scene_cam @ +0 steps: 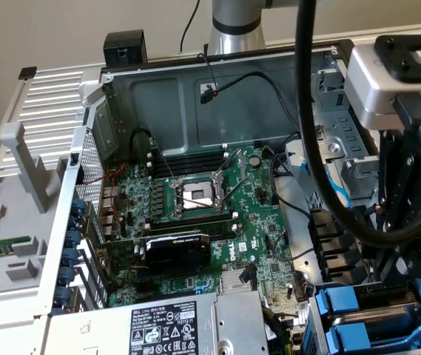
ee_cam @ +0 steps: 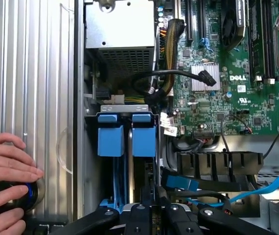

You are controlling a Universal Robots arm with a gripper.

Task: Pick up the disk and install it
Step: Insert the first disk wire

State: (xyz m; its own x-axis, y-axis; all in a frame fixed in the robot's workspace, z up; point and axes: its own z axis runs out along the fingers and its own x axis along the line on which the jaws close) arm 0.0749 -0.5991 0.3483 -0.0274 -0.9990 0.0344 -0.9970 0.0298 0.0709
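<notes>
Two bright blue carrier fronts (ee_cam: 111, 134) (ee_cam: 143, 134) stand side by side in the drive bay of the open computer case. No silver drive body or white label shows on either, so I cannot tell which one is the disk. In the exterior view the same blue carriers (scene_cam: 362, 314) sit at the lower right corner of the case. My gripper (ee_cam: 151, 210) hangs just above the bay, its black linkages spread along the wrist picture's edge, nearest the carrier beside the cables. In the exterior view the gripper (scene_cam: 399, 255) is partly hidden by a thick black cable.
A green motherboard (scene_cam: 210, 214) fills the case floor. The silver power-supply box (ee_cam: 119, 29) (scene_cam: 188, 322) lies next to the bay. Black and blue cables (ee_cam: 198, 183) crowd the space beside the carriers. A person's hand (ee_cam: 7, 171) rests on the ribbed case panel (ee_cam: 36, 73), holding a black-and-blue knob.
</notes>
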